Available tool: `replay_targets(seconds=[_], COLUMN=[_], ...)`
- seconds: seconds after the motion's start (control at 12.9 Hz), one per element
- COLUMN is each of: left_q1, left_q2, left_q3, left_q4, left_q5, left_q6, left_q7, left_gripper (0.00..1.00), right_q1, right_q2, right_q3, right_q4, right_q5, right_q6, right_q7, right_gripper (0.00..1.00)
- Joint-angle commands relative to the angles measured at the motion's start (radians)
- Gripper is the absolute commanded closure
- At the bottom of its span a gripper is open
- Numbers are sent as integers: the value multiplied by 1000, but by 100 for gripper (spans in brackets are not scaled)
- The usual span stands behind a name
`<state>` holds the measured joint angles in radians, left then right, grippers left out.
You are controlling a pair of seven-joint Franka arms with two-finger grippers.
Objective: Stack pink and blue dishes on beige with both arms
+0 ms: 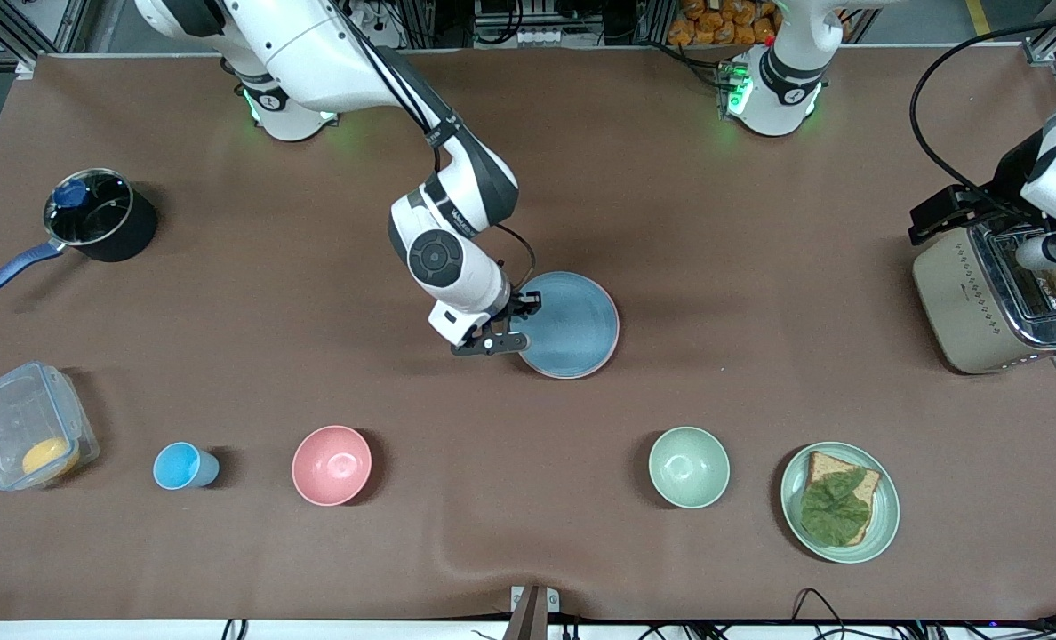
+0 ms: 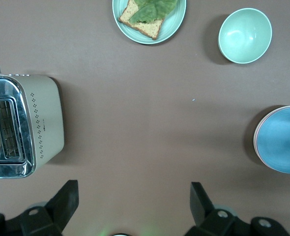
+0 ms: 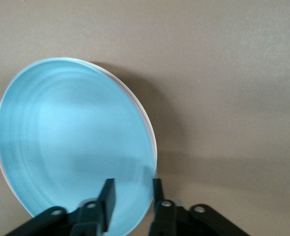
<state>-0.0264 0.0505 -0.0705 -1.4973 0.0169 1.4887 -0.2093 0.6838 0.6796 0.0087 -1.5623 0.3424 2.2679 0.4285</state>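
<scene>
The light blue plate [image 1: 572, 324] lies on top of a stack at the middle of the table. A thin pink plate rim [image 3: 144, 114] shows just under it, and a pale sliver below that may be the beige plate [image 3: 153, 140], otherwise hidden. My right gripper [image 3: 132, 194] is low at the stack's edge toward the right arm's end, open, one finger over the blue plate and one outside the rim; it also shows as the right gripper [image 1: 517, 322] in the front view. My left gripper [image 2: 134, 201] waits open and empty above the table beside the toaster.
A toaster [image 1: 999, 298] stands at the left arm's end. Nearer the front camera are a green bowl [image 1: 689, 467], a green plate with bread and a leaf [image 1: 839, 502], a pink bowl [image 1: 332, 465], a blue cup [image 1: 181, 465] and a plastic box [image 1: 30, 427]. A black pot [image 1: 97, 218] sits farther back.
</scene>
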Motion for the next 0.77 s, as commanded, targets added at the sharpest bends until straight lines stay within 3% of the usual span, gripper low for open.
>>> replay_targets(seconds=[0.0,0.39,0.7], left_q1=[-4,-4,2], left_q2=[0,0,-3], left_q3=[1,1,1], left_q4=[0,8,15], left_q5=[20,21,23], left_q6=[-11,-11,-11], left_q7=[24,24,57], left_gripper=[0,0,0], right_q1=[-22,-179,-254], right_q2=[-43,-162,-305], right_q3=[-13,-16,-16], right_q4=[13,-7,-177], right_q5=[-14,-26,-82], right_q6=[-69,-278,-268], right_q7=[12,-164,-305], right_gripper=[0,0,0])
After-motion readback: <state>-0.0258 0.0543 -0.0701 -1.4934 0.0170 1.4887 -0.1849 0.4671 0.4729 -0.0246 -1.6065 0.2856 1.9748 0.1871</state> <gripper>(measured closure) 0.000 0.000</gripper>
